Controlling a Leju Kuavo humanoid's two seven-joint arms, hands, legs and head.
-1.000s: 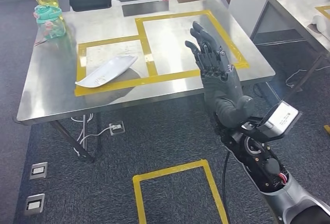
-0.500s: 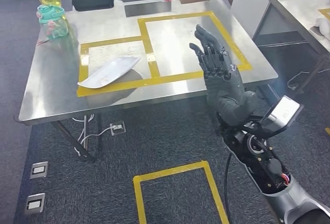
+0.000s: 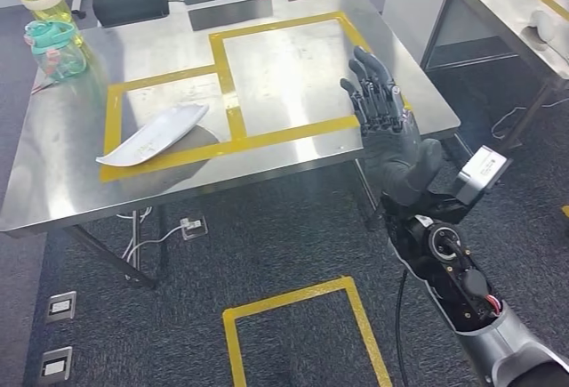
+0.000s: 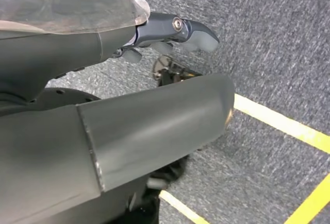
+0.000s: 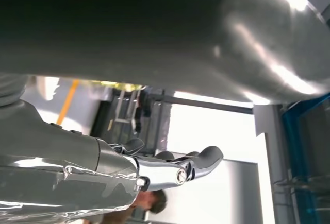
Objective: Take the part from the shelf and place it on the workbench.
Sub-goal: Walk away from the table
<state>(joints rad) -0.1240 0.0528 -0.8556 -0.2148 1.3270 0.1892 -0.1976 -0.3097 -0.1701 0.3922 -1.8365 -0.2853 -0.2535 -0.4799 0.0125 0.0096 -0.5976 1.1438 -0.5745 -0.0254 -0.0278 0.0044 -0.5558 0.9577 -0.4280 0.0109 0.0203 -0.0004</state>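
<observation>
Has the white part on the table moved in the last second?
No. The white part lies at the same corner of the yellow tape box; only the camera shifted.

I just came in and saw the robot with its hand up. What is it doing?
The robot stands in front of a metal workbench marked with yellow tape. A white part already lies flat on the bench, across the tape of the smaller square. The robot's right hand is raised near the bench's edge, fingers spread, holding nothing. Its left hand hangs down over the carpet and also seems empty. Bottles and boxes sit at the far side.

White curved part (image 3: 153,134) – flat on workbench (image 3: 60,165), inside yellow-taped square
</observation>
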